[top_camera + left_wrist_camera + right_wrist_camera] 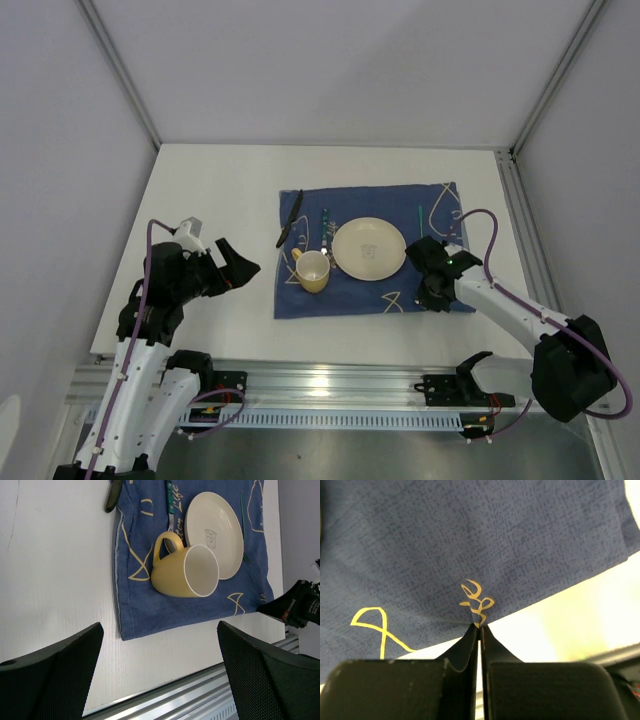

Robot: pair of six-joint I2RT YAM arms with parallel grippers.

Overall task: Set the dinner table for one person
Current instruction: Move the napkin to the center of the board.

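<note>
At the near right corner of the blue cloth (350,297), the right gripper (479,628) has its jaws closed on the hem, and the weave puckers into a small peak at the tips. From that pinch the cloth runs away to the far side and to the left, its long axis lying left to right across the dinner table (220,190), which spreads matte white beneath it. Any tug on it falls to the right arm, I judge. The left gripper (236,262) hangs open over bare tabletop just left of the cloth.

The cloth is soft denim-like fabric with pale yellow line drawings. On it sit a round cream plate (368,248) and a glossy yellow mug (312,271) standing upright, with a teal-handled utensil (325,225) between them towards the far edge.
</note>
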